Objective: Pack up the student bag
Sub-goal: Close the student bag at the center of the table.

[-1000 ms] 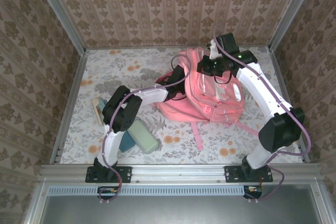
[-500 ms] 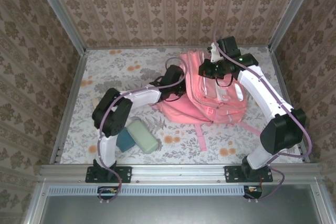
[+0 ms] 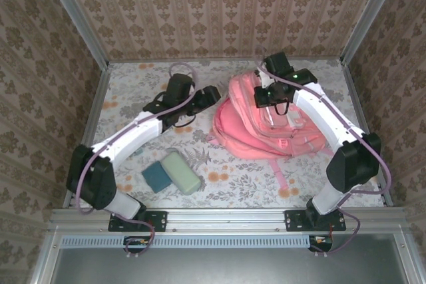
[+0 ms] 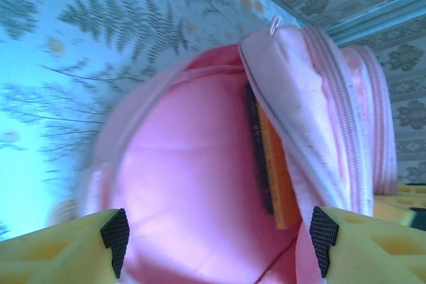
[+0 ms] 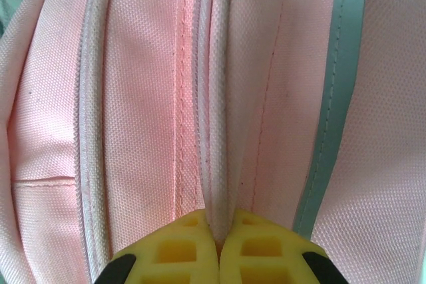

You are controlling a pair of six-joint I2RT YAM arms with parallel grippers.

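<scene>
Your left gripper has backed out of the student bag and now hangs just left of it, jaws wide, holding nothing; its elbow has swung out leftward; your right gripper stays pinched shut on a seam at the bag's far end; the bag lies right of centre on the table, long axis far-left to near-right, open mouth facing left, a flat orange thing inside.

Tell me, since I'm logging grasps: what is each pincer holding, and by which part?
The right pincer pinches the student bag by a fabric fold along its zipper edge. The left pincer stands open, holding nothing.
</scene>
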